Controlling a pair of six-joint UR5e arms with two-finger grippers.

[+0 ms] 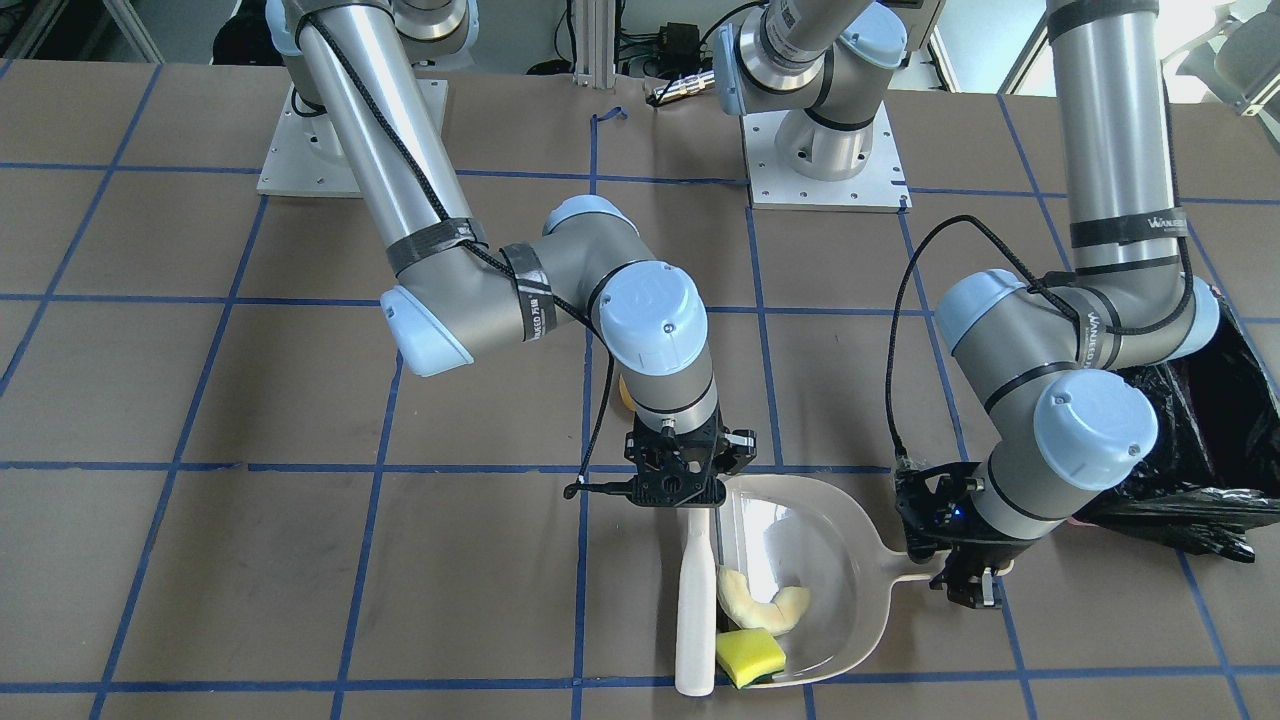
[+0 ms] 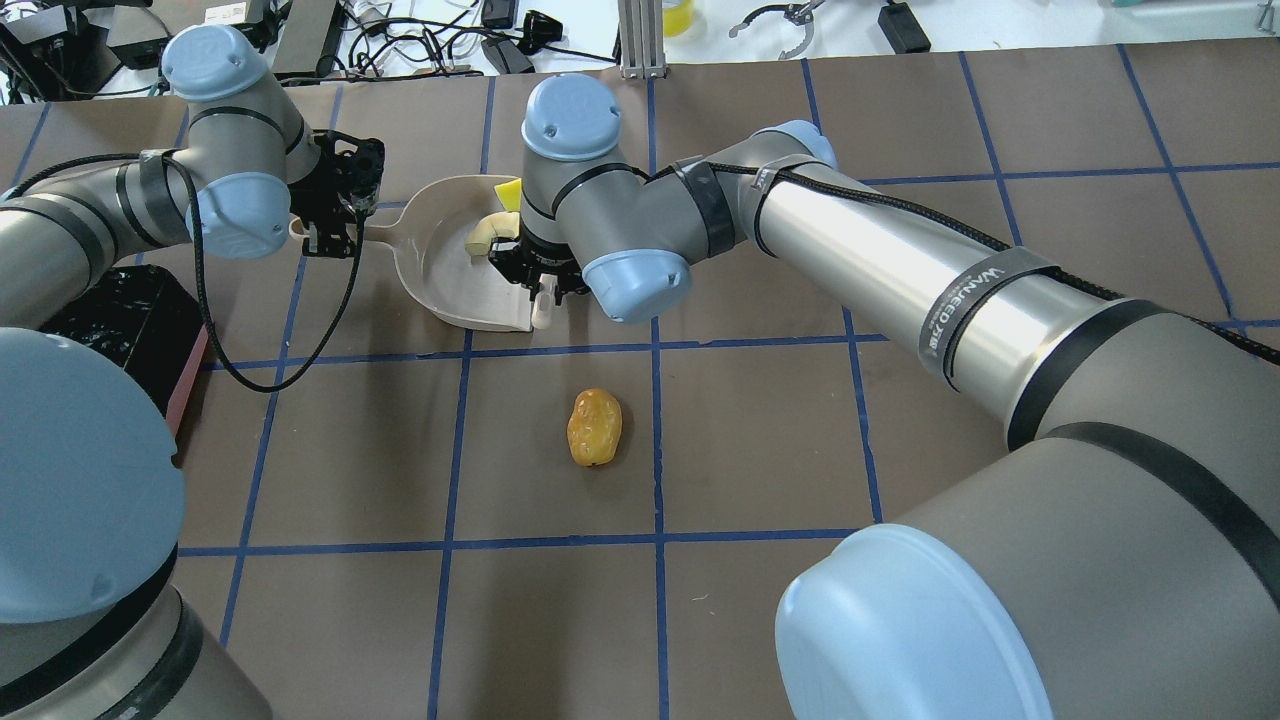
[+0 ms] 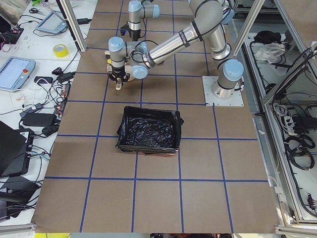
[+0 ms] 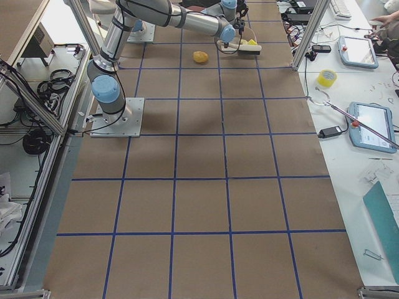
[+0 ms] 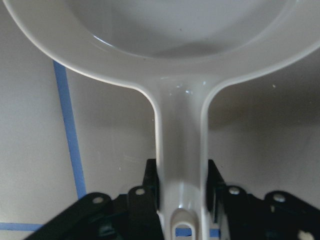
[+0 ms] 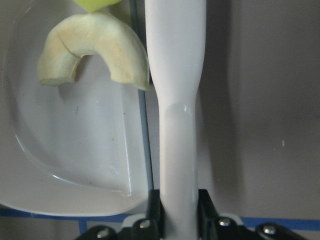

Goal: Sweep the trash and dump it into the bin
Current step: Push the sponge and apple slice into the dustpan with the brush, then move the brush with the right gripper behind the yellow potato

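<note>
My left gripper (image 5: 181,186) is shut on the handle of the pale grey dustpan (image 2: 455,285), which lies flat on the table. My right gripper (image 6: 177,206) is shut on a white paddle-like sweeper (image 1: 695,600) standing along the pan's open lip. Of the trash, the cream crescent (image 1: 762,606) lies inside the pan against the sweeper. The yellow wedge (image 1: 750,656) rests at the pan's lip. The amber lump (image 2: 594,427) lies alone on the table, one grid square nearer the robot. The bin (image 3: 148,131), lined with a black bag, stands by my left arm.
Brown table paper with blue tape grid lines spreads all around. The two arm base plates (image 1: 825,170) sit at the robot's side. Cables and tablets lie on the side benches (image 4: 368,118) off the table.
</note>
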